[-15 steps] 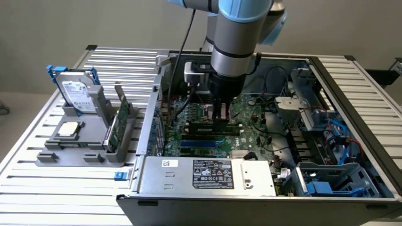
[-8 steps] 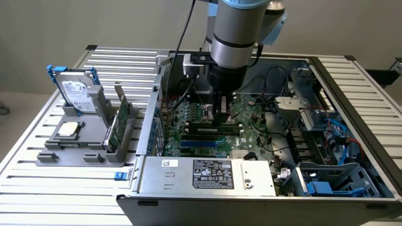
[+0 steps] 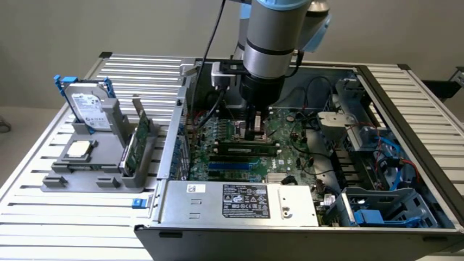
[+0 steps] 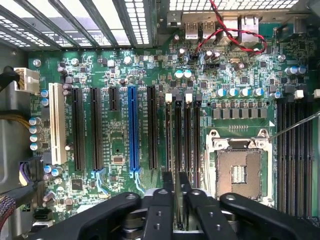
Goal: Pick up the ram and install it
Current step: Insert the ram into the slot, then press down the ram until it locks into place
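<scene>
Mid-frame, the gripper (image 4: 177, 200) has its jaws closing on the ram (image 4: 178, 192), a thin, stiff, fragile stick standing edgewise in a motherboard (image 4: 120, 75) slot.

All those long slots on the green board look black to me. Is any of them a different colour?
Yes: the blue slot stands out among the black slots, and a white slot sits near the board's edge. The hand is closing on the ram.

Arm (image 3: 272, 38) is pointing straight down; gripper (image 4: 176, 192) is sitting low, fingers (image 4: 167, 200) nearly closed on the ram (image 4: 178, 210).
</scene>
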`<action>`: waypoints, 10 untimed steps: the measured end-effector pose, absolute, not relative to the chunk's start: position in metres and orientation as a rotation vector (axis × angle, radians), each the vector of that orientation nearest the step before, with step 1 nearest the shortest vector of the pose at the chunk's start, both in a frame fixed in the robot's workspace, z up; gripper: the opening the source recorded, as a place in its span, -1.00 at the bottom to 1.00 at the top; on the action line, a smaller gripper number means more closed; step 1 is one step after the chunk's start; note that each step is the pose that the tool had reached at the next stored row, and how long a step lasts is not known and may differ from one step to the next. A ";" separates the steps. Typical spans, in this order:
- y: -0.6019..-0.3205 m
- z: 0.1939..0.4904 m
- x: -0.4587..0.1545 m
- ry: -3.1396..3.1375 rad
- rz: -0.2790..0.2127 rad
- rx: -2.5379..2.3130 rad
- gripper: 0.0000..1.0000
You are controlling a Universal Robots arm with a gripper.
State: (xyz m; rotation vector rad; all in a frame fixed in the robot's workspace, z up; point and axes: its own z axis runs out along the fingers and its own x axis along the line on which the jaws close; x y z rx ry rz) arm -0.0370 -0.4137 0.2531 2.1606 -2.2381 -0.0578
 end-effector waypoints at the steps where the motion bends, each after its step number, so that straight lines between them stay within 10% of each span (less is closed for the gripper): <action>1: -0.414 0.253 -0.037 -2.238 -0.058 2.161 -0.73; 10: -0.414 0.253 -0.037 -2.239 -0.060 2.162 -0.79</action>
